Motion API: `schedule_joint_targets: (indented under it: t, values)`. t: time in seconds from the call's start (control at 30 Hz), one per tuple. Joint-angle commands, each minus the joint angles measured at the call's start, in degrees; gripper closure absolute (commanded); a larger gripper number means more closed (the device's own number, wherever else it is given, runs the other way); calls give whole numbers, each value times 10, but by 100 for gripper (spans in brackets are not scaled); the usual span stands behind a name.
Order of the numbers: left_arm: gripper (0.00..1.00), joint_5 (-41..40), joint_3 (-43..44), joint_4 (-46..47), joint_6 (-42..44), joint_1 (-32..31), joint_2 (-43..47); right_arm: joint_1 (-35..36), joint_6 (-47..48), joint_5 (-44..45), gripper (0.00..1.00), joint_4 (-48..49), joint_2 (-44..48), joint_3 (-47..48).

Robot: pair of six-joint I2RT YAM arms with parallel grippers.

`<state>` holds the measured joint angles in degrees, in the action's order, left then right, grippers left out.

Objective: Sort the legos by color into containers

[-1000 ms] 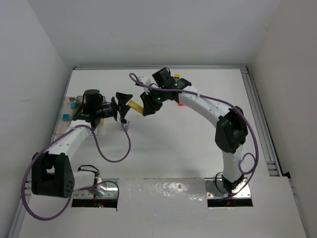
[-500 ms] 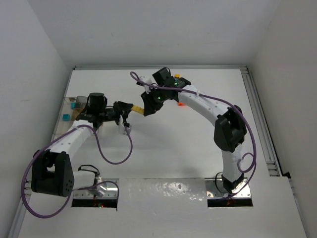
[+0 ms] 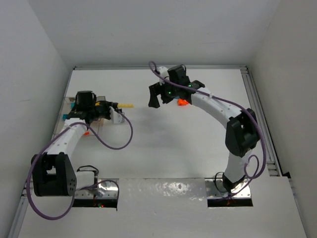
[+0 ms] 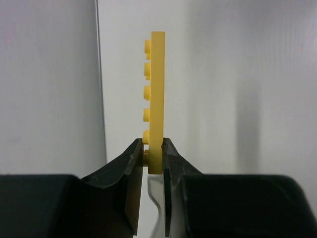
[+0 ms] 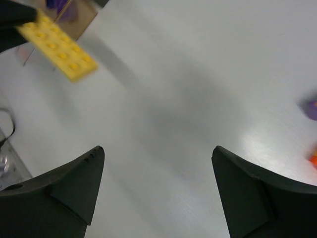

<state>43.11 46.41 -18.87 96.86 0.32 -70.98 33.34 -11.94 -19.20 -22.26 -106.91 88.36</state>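
A long yellow lego plate point(image 4: 157, 99) stands edge-on between the jaws of my left gripper point(image 4: 153, 148), which is shut on its lower end. From above, the plate point(image 3: 127, 105) sticks out to the right of the left gripper point(image 3: 117, 104), just right of the clear containers point(image 3: 71, 101). My right gripper point(image 3: 154, 95) hovers further right, open and empty, its tips point(image 5: 158, 148) spread wide over bare table. The same plate point(image 5: 58, 49) shows at upper left of the right wrist view. An orange lego point(image 3: 182, 102) lies behind the right gripper.
Teal legos point(image 3: 66, 117) sit in the containers at the far left, and an orange piece point(image 3: 86, 133) lies under the left arm. A purple lego point(image 5: 311, 109) and an orange one point(image 5: 313, 158) lie at the right edge of the right wrist view. Purple cables trail from both arms.
The left gripper shut on the yellow plate and drew it left toward the containers. The right gripper opened, let the plate go and pulled away to the right.
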Motion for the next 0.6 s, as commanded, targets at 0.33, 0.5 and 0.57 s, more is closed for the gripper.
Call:
schedule_joint_targets:
  t: [0.33,0.5,0.57]
  values:
    - [100,15,299,-369,17,236,-230,-40,-7,44,13,104,88,-75]
    - [100,-17,386,-376,123,240,-301,-40,-7,29,13,93,76,-65]
    - [100,-23,435,-406,188,240,-358,-40,-7,30,13,78,74,-60]
